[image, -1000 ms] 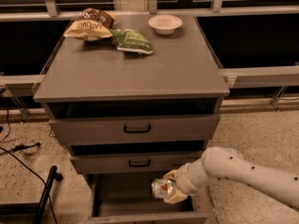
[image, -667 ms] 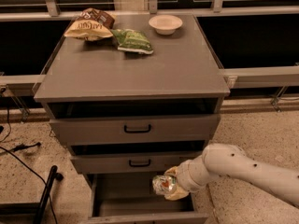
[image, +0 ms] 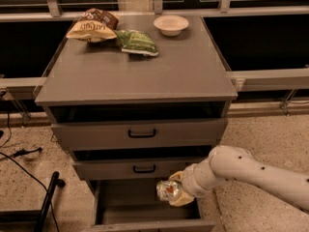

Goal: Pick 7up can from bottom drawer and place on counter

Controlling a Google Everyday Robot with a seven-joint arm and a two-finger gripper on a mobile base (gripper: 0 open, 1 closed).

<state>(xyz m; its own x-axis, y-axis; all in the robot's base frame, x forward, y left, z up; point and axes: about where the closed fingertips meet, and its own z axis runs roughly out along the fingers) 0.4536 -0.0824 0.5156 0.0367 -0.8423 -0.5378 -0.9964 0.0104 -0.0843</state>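
The 7up can [image: 166, 190] is shiny silver with a red mark and hangs just above the open bottom drawer [image: 120, 207], at its right side. My gripper [image: 175, 192] is shut on the can, its yellowish fingers wrapped around it. The white arm comes in from the lower right. The grey counter [image: 140, 71] tops the cabinet, well above the can.
On the counter's far side lie a tan snack bag [image: 91, 28], a green snack bag [image: 137, 42] and a white bowl [image: 171, 24]. Two upper drawers [image: 140, 132] with black handles stick out slightly. Black cables and a pole [image: 46, 202] lie on the floor at left.
The gripper has lifted the can a little higher and slightly left, out of the bottom drawer. The arm has drawn up with it.
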